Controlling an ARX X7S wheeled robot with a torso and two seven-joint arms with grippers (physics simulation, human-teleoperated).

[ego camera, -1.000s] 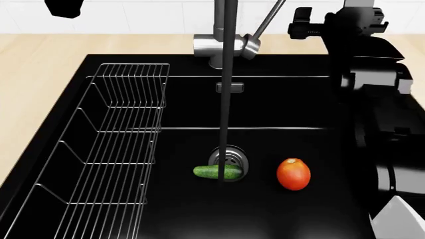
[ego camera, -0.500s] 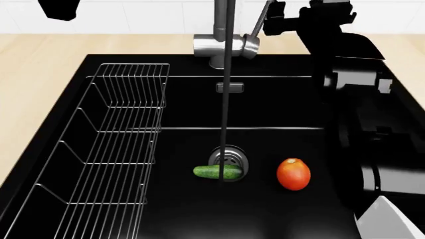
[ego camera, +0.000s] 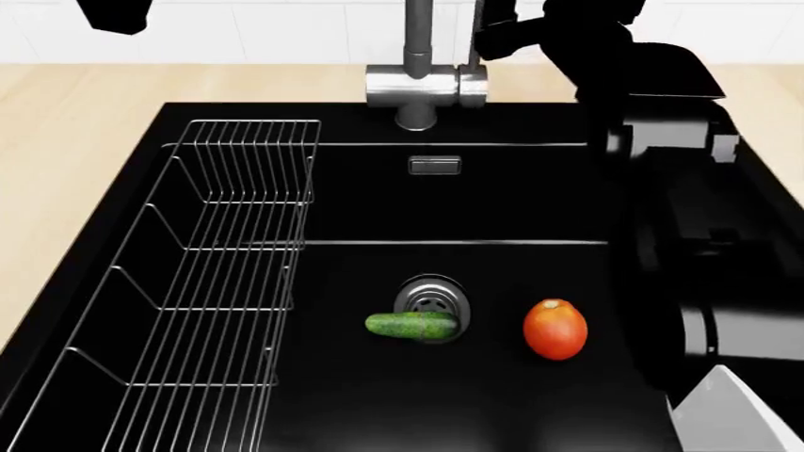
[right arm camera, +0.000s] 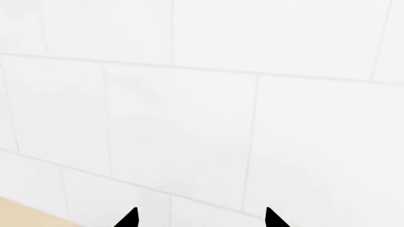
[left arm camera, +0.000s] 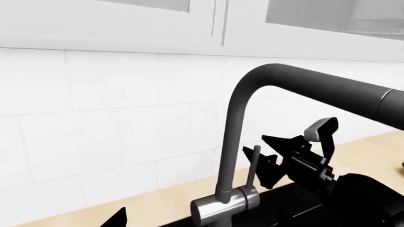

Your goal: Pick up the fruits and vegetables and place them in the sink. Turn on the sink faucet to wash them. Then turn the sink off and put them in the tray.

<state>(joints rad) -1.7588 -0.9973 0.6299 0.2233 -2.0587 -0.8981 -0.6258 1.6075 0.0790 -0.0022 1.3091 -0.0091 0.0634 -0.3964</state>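
Down on the floor of the large matte-black rectangular sink (ego camera: 528, 202), the small dark-green bumpy cucumber (ego camera: 410, 326) lies flat with its long axis running left to right across the head view, its right end overlapping the round steel drain (ego camera: 434, 298). The round red-orange fruit (ego camera: 554, 330) sits just right of it, apart, with bare black floor around both. A steel wire rack (ego camera: 201, 282) fills the basin's left side. At the back rim stands the faucet with its tall matte-black tube, its thin lever handle (left arm camera: 252, 165) upright. The right gripper (left arm camera: 273, 158) has its black fingers (left arm camera: 254, 152) spread wide, right beside the lever. The left gripper (ego camera: 116, 14) hangs over the pale wooden bench (ego camera: 75, 122); its fingers' spread cannot be told.
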